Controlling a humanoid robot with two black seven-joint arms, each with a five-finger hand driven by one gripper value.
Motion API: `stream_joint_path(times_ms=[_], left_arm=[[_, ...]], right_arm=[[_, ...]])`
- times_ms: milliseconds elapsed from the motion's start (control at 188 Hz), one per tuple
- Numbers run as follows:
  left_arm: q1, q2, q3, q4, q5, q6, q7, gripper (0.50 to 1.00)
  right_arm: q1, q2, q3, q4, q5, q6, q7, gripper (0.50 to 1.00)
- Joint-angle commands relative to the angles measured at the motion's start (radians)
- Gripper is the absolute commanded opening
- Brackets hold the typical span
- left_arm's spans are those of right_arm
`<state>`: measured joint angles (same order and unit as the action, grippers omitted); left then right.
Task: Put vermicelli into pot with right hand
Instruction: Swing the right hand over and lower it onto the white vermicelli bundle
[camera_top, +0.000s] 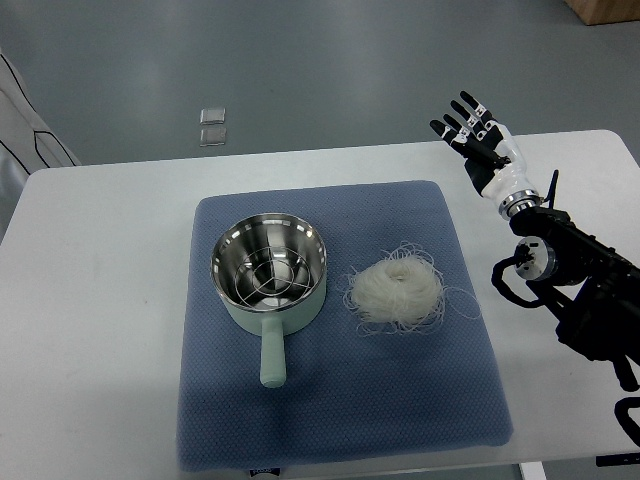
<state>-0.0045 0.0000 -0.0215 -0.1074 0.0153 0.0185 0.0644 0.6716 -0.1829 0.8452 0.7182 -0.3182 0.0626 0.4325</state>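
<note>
1. The vermicelli (398, 292) is seen as a loose white nest right of centre in the frame, resting on the blue mat (340, 420); stray strands are spread around it.
2. The pot (269, 272) is placed just beside it to the left, upright on the same mat, not touching; a wire rack is visible inside; its pale green handle is pointed toward the lower edge.
3. The mat is laid on the white table (100, 300).
4. The right hand (480, 140) is raised in the upper right, well apart from the vermicelli; its fingers are spread and nothing is held.
</note>
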Motion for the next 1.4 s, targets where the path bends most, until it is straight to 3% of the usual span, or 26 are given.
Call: stream_joint_path(times_ms=[0,213,452,765,1052,1392], left_arm=[[0.000,0.000,0.000,0.000,0.000,0.000,0.000,1.000],[0.000,0.000,0.000,0.000,0.000,0.000,0.000,1.000],[0.000,0.000,0.000,0.000,0.000,0.000,0.000,1.000],[-0.005,0.000,0.000,0.000,0.000,0.000,0.000,1.000],[-0.005,0.000,0.000,0.000,0.000,0.000,0.000,1.000],[-0.005,0.000,0.000,0.000,0.000,0.000,0.000,1.000]], right_arm=[[-0.003,-0.059,-0.009,0.060,-0.096,-0.012,-0.005,0.917],[0.009,-0.205,-0.115,0.152,-0.286,-0.044,-0.009,0.917],[0.092,-0.386,-0.325,0.288,-0.518,-0.010,-0.009,0.917],[0.256,-0.589,-0.560,0.527,-0.938,0.141,-0.009,0.915],[0.344,-0.610,-0.568,0.596,-1.154,0.310,0.000,0.915],[0.358,-0.540,-0.637,0.590,-1.161,0.290,-0.001,0.915]])
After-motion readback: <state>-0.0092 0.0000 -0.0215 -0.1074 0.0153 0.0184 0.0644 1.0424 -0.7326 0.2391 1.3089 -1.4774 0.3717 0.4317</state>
